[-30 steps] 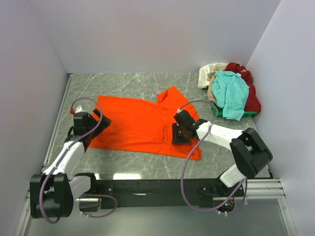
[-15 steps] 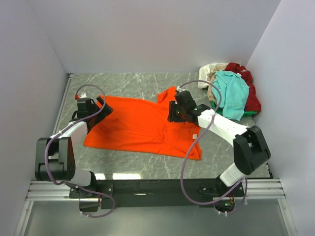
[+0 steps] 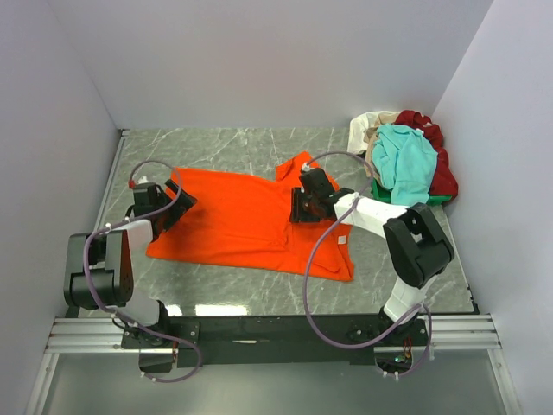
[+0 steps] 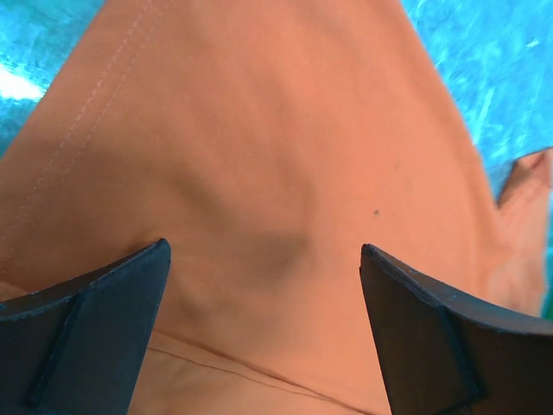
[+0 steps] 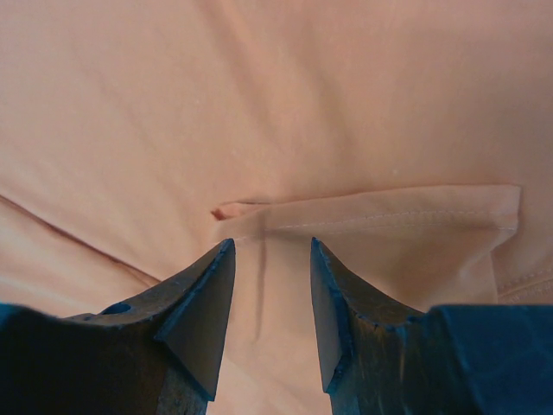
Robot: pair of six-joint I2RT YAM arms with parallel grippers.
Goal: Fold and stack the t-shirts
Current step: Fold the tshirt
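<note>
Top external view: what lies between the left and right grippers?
Only the orange t-shirt, partly folded, fills the stretch from left gripper to right gripper; the top view shows it.

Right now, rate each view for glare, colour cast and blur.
Top external: sharp, evenly lit, with white glare patches on the table along its near edge. Left wrist: table turns cyan, orange t-shirt dulled, left claw edges soft. Right wrist: shirt washed to peach, right claw tinted blue.

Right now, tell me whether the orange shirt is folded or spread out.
Partly folded: the orange shirt lies flat on the table, its near side and sleeve folded in over the body.
</note>
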